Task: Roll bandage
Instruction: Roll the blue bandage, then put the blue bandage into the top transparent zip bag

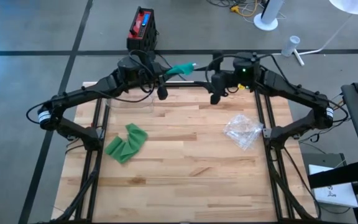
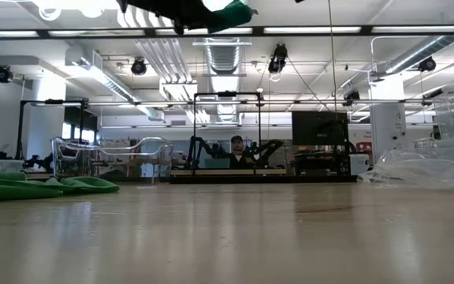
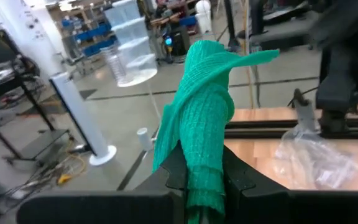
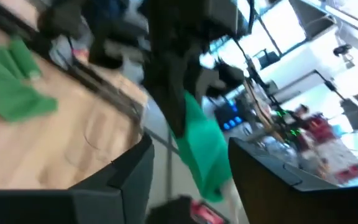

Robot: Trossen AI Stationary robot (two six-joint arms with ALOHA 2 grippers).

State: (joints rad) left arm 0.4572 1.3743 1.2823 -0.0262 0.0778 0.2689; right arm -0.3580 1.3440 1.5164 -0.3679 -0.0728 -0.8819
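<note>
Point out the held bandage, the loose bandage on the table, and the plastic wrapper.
held bandage (image 3: 201, 124): left wrist view, mid-strip above the left claw.
loose bandage (image 1: 127, 143): high view, middle of the folded pile.
wrapper (image 1: 243, 130): high view, centre of the crumpled plastic.

- The high view looks straight down on the wooden table (image 1: 185, 155) from well above, taking in its whole top and the floor around it.
- The low view sits at the table's surface and looks level across the table into the room beyond, close to the boards.
- The left wrist view looks out from above the table's far edge, very near a green bandage (image 3: 201, 124), facing the room beyond the table.
- The right wrist view, also above the table's far edge, faces that same bandage from the other side.
- All four views share the bandage; the crumpled clear plastic bag (image 1: 243, 130) on the table shows in the high, low and left wrist views.
</note>
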